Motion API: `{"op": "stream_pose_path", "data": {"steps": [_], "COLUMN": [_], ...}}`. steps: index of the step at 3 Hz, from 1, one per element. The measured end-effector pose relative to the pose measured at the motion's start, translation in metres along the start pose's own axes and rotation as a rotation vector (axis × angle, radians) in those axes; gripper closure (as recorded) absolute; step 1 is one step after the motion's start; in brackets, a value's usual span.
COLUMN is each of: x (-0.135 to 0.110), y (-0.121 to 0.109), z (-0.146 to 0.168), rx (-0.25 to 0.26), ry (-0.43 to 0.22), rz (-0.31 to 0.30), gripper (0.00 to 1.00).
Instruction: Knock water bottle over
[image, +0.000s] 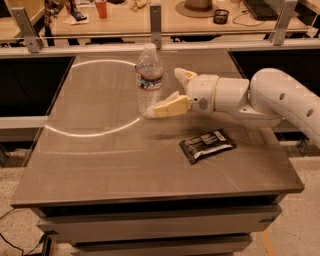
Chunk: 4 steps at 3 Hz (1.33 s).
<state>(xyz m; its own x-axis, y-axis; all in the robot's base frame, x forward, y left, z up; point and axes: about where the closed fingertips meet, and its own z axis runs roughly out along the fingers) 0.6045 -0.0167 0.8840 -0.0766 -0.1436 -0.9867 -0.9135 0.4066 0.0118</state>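
Observation:
The water bottle (149, 80) is a tall clear ribbed plastic bottle with a white cap and a red-and-dark label band. It stands upright on the grey table (100, 160), left of centre at the back. My gripper (167, 92) reaches in from the right on a white arm (270, 97). Its two tan fingers are spread open. The near finger (170, 106) reaches in front of the bottle's lower part. The far finger (183, 75) sits just right of the bottle's label.
A flat black snack packet (206, 145) lies on the table right of centre, below my arm. A bright curved light ring (90, 130) marks the table's left part. A desk with a red cup (101, 8) and clutter stands behind the table.

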Motion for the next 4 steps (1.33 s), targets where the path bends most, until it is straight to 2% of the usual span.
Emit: {"op": "stream_pose_path", "data": {"steps": [2,4], "x": [-0.002,-0.011], "y": [-0.005,0.000], "z": [0.031,0.048], "rx": [-0.009,-0.042], "ry": [-0.021,-0.044], "rz": [0.021,0.024], "gripper": [0.01,0.42]}}
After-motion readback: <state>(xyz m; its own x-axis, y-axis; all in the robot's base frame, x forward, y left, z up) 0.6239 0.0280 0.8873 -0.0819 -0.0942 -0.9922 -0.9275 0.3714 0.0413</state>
